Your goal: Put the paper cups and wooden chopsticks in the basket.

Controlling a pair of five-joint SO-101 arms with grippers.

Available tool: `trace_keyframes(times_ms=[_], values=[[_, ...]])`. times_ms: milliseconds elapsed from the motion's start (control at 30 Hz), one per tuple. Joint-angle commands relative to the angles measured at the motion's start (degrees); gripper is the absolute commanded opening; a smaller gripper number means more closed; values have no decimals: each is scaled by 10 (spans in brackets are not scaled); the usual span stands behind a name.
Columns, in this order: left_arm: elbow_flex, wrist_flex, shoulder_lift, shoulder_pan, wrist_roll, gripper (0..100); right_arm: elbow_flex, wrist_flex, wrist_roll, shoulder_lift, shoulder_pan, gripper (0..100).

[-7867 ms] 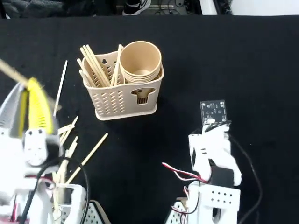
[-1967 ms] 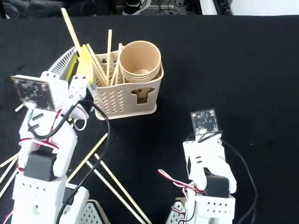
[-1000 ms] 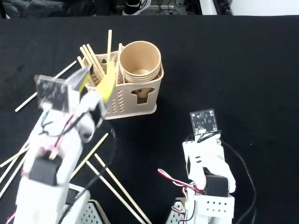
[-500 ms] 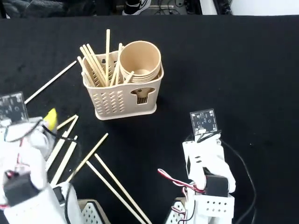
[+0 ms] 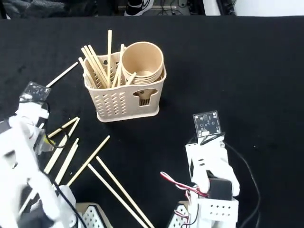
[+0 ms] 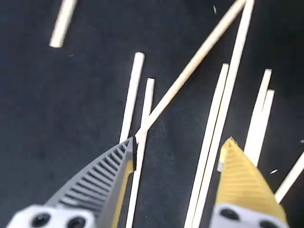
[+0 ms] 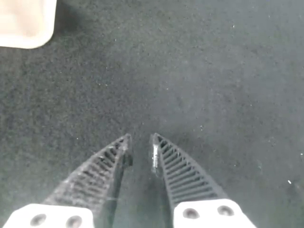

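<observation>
The beige slotted basket (image 5: 126,99) stands at the back left of the black table. It holds stacked paper cups (image 5: 142,59) and several wooden chopsticks (image 5: 97,66), one of them upright. More chopsticks (image 5: 71,152) lie loose on the table at the front left. My left gripper (image 6: 180,140) is open just above them, its grey and yellow fingers either side of a pair of chopsticks (image 6: 213,137), holding nothing. The left arm (image 5: 26,142) shows blurred at the left edge. My right gripper (image 7: 141,138) is part open and empty above bare cloth, in front of the basket's corner (image 7: 23,23).
One chopstick (image 5: 61,75) lies apart, left of the basket. Two long ones (image 5: 116,190) cross the front between the arms. The right arm (image 5: 211,161) sits folded at the front right, its camera board (image 5: 206,123) on top. Black cloth stretches to the right and back.
My left arm has pulled away from the basket to the front left and come down over the loose chopsticks. At least two more chopsticks now stand in the basket. The right arm shifted slightly.
</observation>
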Motion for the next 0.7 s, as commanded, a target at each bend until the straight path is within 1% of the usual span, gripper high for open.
trace_keyframes(times_ms=[0, 133, 267, 367, 600, 667], values=[[-91, -9, 123, -5, -12, 285, -3, -12, 5, -44, -9, 81], [-169, -6, 249, -6, -22, 284, -3, -12, 5, -44, -9, 81], [-203, -5, 329, -4, -25, 284, -3, -12, 6, -44, -9, 81], [-208, -6, 355, 3, -25, 284, -3, -12, 6, -44, -9, 81], [-204, -11, 366, 3, -23, 259, -3, -12, 6, -44, -9, 81], [-203, -11, 366, 1, -24, 233, -3, -12, 6, -44, -9, 81]])
